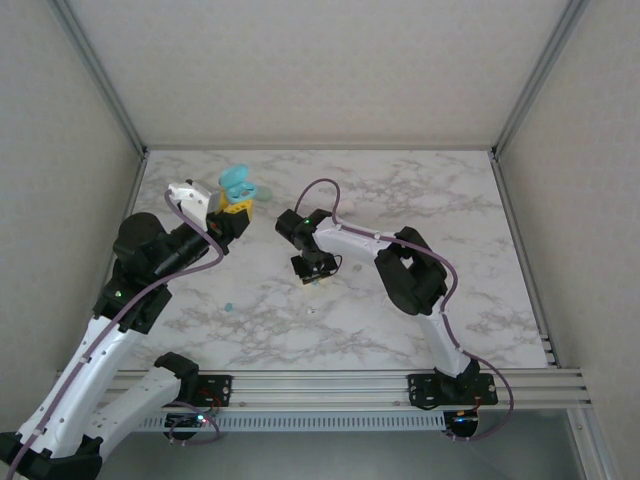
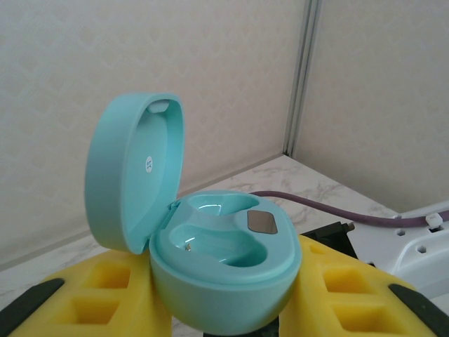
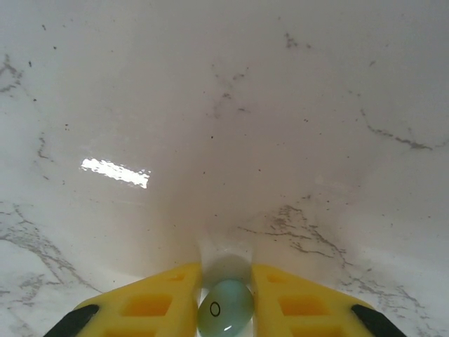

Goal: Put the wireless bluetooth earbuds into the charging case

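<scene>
So, mint case: the mint-green clamshell plastic charging case [image 2: 224, 274] is pinched at its base between the yellow fingers of the left gripper [image 1: 233, 210], lid flipped up, both sockets looking empty.
Why it's held like that: my guess is it's being offered up as a steady target, mouth facing up and toward the other arm so a bud can drop straight in.
Bud: one small mint-green pebble-shaped earbud [image 3: 226, 309] lies on the white marble-look table [image 1: 420, 200], right between the right gripper's [image 1: 316, 276] yellow fingers, which look pressed against both its sides.
Why there: looks like the pickup step, nothing is in the case yet.
Left arm pose: stretched up the left side, elbow bent, wrist lifted so the case hangs above the far-left part of the table.
Right arm pose: folded at the elbow out to the right, forearm reaching back toward the middle, wrist tipped down at the tabletop.
Gap: case and bud are well apart.
Other bit: a tiny pale speck [image 1: 229, 306] sits on the table nearer the left arm, maybe another bud, too small to call.
</scene>
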Controlling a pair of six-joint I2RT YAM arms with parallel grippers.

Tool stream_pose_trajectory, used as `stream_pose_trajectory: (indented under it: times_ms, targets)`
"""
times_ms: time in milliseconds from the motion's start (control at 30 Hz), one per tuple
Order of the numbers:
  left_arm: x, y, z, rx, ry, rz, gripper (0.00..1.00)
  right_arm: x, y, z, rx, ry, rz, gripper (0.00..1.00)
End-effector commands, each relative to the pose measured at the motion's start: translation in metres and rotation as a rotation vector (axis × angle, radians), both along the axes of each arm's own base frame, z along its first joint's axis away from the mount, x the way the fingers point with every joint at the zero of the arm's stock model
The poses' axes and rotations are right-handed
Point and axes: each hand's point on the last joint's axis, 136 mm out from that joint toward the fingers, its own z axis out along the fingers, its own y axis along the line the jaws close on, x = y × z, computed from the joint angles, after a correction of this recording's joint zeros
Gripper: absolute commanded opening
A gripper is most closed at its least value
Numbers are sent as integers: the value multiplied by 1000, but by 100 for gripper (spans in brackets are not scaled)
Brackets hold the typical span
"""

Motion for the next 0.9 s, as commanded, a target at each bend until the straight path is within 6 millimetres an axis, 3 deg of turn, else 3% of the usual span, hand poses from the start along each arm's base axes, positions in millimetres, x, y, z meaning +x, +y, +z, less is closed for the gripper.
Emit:
stream_pose_trajectory:
  times_ms: [0,133,267,400,500,667,867]
  targets:
    - [-4,-1,2,-14,-6,-11,29,-4,5,25,80,-15,-2,24]
    - [-3,-2,1,-13,-2,-10,29,-8,16,59,299,7,-19,24]
    - [0,-2,-3,-9,10,-4,29,-9,21,118,631,53,-33,24]
    - [3,-3,-5,-5,18,-3,29,-7,9,179,912,88,-28,24]
    - [6,-6,-7,-5,24,-11,29,-6,-3,215,1041,101,-11,24]
    - [11,-15,-17,1,38,-46,29,-2,-19,255,1144,64,-21,24]
    - [13,-35,-31,14,37,-146,29,-3,-26,286,1180,-15,-47,24]
